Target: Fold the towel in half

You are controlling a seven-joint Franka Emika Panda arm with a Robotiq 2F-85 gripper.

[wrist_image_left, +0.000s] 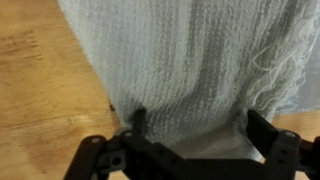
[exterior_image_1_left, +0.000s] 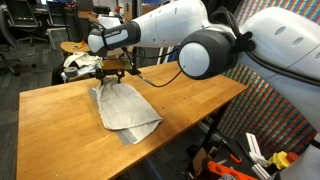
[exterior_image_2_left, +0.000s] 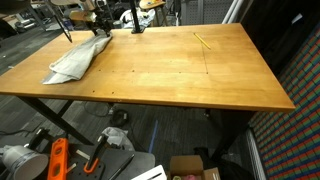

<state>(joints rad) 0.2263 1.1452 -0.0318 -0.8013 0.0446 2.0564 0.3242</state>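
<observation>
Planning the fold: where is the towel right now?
In both exterior views the towel lies on the wooden table, just below the open end effector.

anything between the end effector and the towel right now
Nothing. In the wrist view the towel shows straight past the open end effector, with no other thing in the gap. Whether they touch cannot be told.
</observation>
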